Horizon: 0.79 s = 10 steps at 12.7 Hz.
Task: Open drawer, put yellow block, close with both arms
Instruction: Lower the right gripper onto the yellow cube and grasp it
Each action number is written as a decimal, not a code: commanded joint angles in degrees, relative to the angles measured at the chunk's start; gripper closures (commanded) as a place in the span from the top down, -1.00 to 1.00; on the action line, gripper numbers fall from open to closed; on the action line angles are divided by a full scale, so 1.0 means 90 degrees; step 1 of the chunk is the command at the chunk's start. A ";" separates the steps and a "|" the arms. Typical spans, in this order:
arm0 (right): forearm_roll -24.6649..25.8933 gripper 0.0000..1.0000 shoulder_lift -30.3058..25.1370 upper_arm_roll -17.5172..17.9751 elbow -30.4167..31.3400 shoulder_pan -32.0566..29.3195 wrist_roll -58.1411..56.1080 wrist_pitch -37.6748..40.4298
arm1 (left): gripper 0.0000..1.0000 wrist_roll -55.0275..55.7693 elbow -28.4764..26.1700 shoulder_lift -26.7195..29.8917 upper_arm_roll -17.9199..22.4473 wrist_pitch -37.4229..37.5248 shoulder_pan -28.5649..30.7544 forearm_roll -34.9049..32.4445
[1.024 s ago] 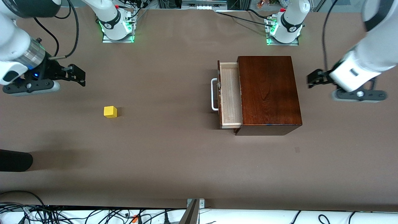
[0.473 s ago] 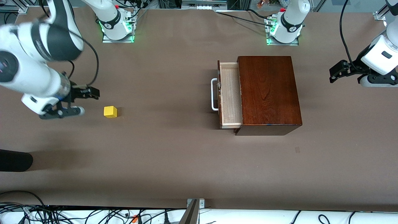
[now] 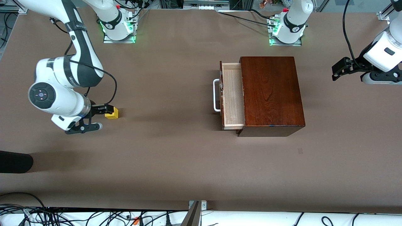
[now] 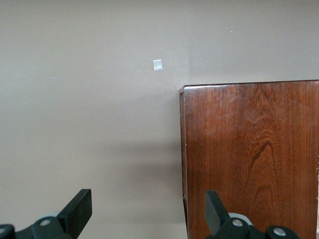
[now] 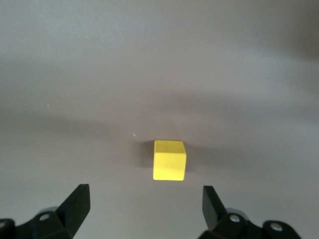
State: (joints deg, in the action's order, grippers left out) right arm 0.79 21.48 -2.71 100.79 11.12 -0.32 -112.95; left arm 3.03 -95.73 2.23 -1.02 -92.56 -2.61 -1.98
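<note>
The yellow block (image 3: pixel 113 114) lies on the brown table toward the right arm's end, partly hidden by my right gripper (image 3: pixel 105 110). In the right wrist view the block (image 5: pixel 169 167) sits ahead of the open right gripper (image 5: pixel 145 206), apart from both fingers. The drawer (image 3: pixel 233 94) stands pulled out of the reddish-brown box (image 3: pixel 271 94), pale lining bare, white handle (image 3: pixel 216 95) facing the right arm's end. My left gripper (image 3: pixel 336 69) hovers open beside the box toward the left arm's end, holding nothing. The left wrist view shows the box (image 4: pixel 249 159) past the open left gripper (image 4: pixel 148 211).
A black object (image 3: pixel 15 161) pokes in at the table's edge by the right arm's end. A small pale patch (image 3: pixel 300 151) marks the table nearer the camera than the box. Cables run along the near edge.
My right arm has swung down and across until its open gripper hung well above the yellow block. The left gripper drew back from the box, then held still. Drawer and block stayed put.
</note>
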 commanded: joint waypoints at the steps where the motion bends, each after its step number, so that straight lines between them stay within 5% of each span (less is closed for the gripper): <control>1: -0.0127 1.00 -0.0472 -0.0069 0.1384 -0.0063 -0.0023 -0.1243 | 1.00 -0.0132 0.0002 0.0074 0.0016 0.0089 0.0007 0.0113; 5: -0.0136 1.00 -0.0424 -0.0089 0.2432 -0.0063 -0.0013 -0.2954 | 1.00 -0.0122 0.0002 0.0074 0.0016 0.0157 0.0007 0.0113; 10: -0.0136 1.00 -0.0365 -0.0099 0.2930 -0.0073 -0.0023 -0.3639 | 1.00 -0.0132 0.0012 0.0074 0.0016 0.0197 0.0007 0.0113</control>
State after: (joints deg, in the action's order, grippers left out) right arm 0.43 19.95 -3.73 123.23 10.76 -0.28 -142.13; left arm 3.03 -95.73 2.23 -1.02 -91.56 -2.61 -1.98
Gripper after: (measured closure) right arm 0.000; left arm 0.000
